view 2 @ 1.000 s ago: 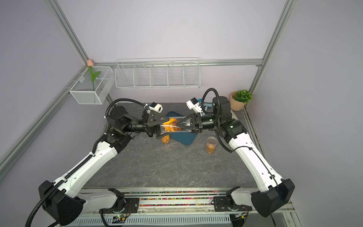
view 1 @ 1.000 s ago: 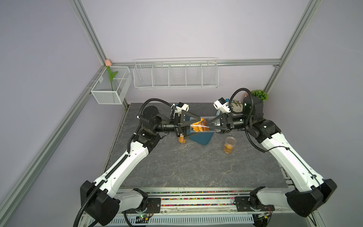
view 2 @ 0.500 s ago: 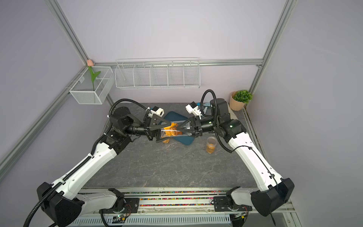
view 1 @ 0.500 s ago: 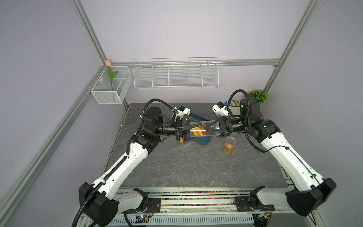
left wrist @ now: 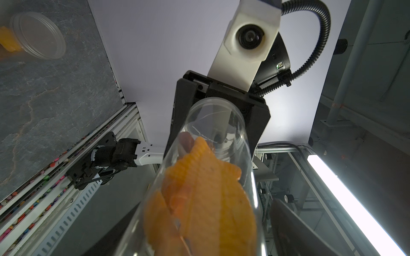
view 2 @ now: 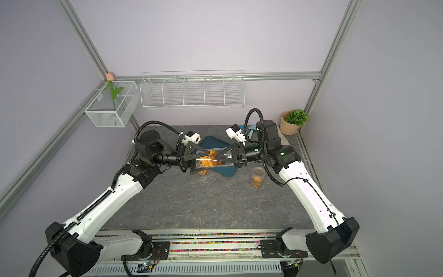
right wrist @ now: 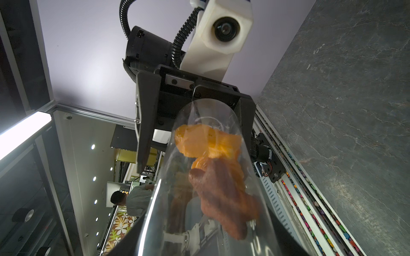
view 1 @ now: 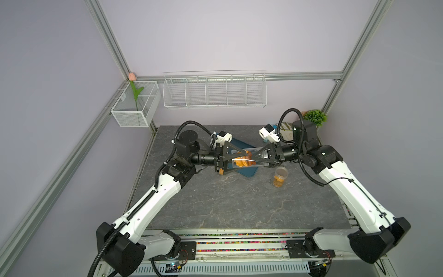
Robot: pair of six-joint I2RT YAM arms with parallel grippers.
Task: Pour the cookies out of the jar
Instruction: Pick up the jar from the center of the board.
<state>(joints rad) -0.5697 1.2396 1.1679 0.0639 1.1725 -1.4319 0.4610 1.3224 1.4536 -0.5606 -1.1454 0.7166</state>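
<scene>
A clear jar [view 1: 251, 163] [view 2: 213, 163] hangs on its side above a dark teal mat [view 1: 250, 173]. The orange cookies [view 1: 242, 162] [left wrist: 199, 199] [right wrist: 208, 144] and one brown star [right wrist: 219, 199] are bunched inside it. My right gripper [view 1: 257, 160] [view 2: 220, 159] is shut on the jar's right end. From the other side my left gripper [view 1: 239, 161] [view 2: 205, 163] straddles the left end, jaws close beside the wall. The jar's own bulk hides whether those jaws press on it. A small orange piece [view 2: 202, 172] shows just under the left gripper.
A second clear jar [view 1: 280, 177] [view 2: 257, 178] with orange pieces stands upright right of the mat, close under the right arm. A potted plant [view 2: 291, 122] sits at the back right corner. A wire basket [view 1: 214, 91] and a white mesh box [view 1: 134, 108] hang on the walls.
The left jaws stood wide around the jar's end and have drawn in close to its sides. Both arms and the jar have shifted slightly toward the front.
</scene>
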